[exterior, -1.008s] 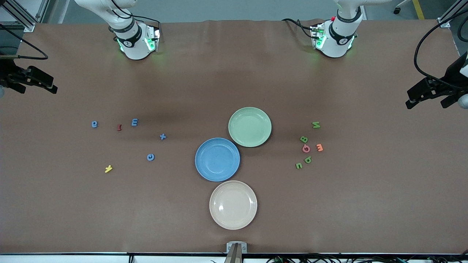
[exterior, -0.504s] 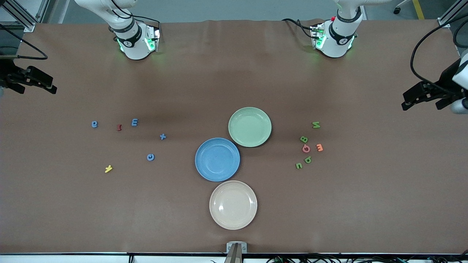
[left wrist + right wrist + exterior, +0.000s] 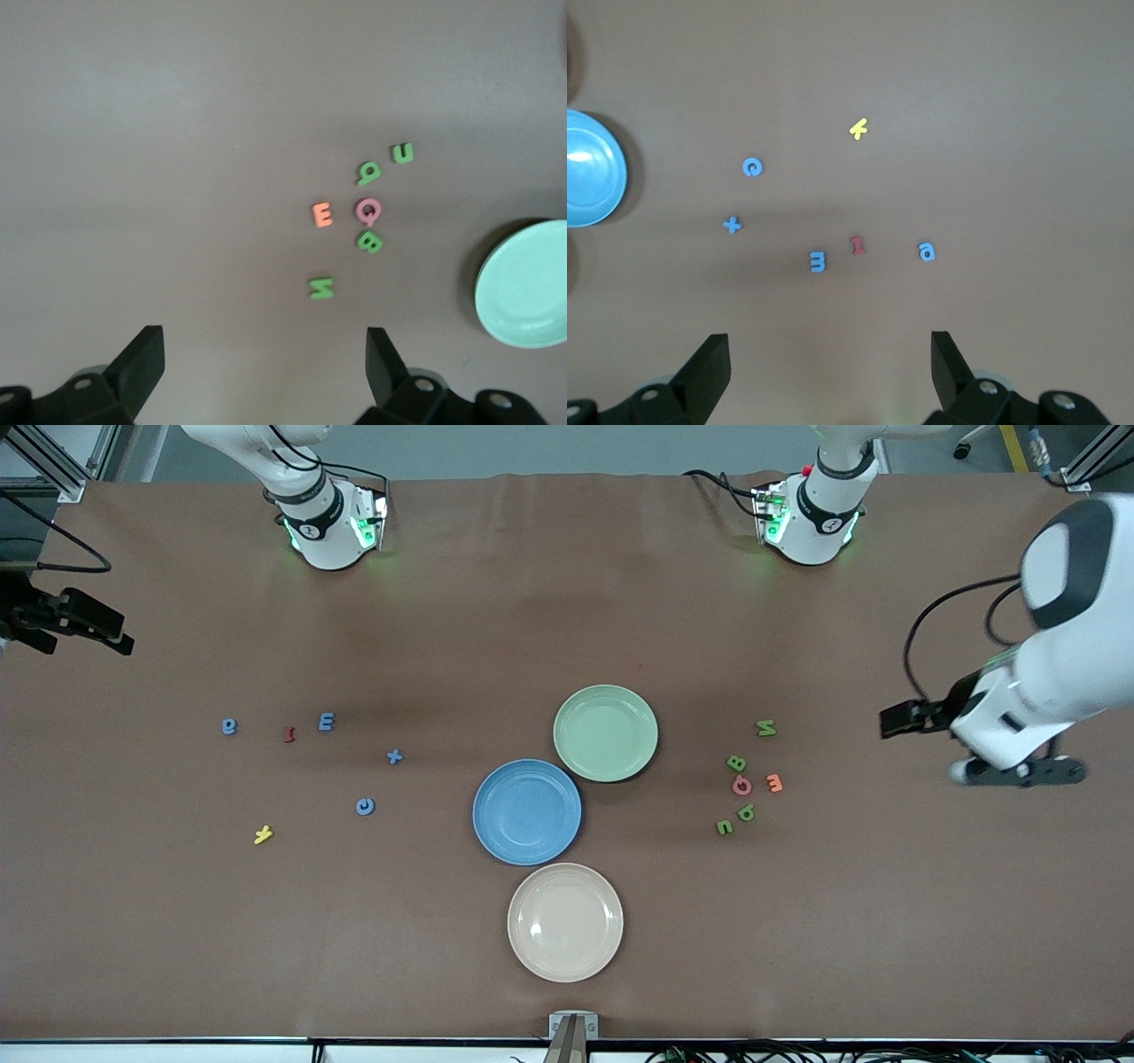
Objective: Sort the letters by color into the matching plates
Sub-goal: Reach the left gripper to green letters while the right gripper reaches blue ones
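The left claw [image 3: 1019, 772], jaws wide and empty, has swung in from the worktop's edge toward the green letters [image 3: 746, 779] at three o'clock of the green plate [image 3: 605, 732], likely starting sorting, while the right claw [image 3: 75, 624] waits wide.

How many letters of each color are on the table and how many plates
Blue letters: 4
Green letters: 4
Red letter: 1
Yellow letter: 1
Pink letter: 1
Orange letter: 1
Plates: 3, blue, green, cream
Total: 15
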`<action>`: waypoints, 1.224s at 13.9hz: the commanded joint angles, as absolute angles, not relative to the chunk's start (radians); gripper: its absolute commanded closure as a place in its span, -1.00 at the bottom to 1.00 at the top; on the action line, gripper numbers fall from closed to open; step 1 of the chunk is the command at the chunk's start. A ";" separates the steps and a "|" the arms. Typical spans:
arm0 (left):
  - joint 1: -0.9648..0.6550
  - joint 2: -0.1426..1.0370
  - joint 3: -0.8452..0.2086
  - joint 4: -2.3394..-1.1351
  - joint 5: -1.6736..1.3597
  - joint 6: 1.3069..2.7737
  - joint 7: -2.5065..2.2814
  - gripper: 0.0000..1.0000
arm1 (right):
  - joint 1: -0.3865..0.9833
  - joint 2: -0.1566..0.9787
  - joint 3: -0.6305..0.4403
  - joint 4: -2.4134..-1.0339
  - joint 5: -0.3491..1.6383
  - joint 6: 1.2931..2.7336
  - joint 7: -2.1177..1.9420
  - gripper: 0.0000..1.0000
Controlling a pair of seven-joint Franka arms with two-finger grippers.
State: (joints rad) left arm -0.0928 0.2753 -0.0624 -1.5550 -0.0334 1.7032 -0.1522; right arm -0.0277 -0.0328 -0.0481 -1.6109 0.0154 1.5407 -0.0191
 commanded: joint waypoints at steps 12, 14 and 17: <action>-0.311 0.679 -0.058 -1.537 -0.031 2.192 -0.462 -0.99 | -0.317 0.104 -0.037 -1.988 0.018 1.939 -0.247 -1.00; -0.314 0.707 -0.057 -1.542 -0.029 2.215 -0.462 -0.97 | -0.333 0.081 -0.038 -2.095 0.018 2.043 -0.287 -1.00; -0.316 0.738 -0.058 -1.540 -0.009 2.259 -0.462 -0.88 | -0.327 0.058 -0.038 -2.264 0.017 2.231 -0.333 -1.00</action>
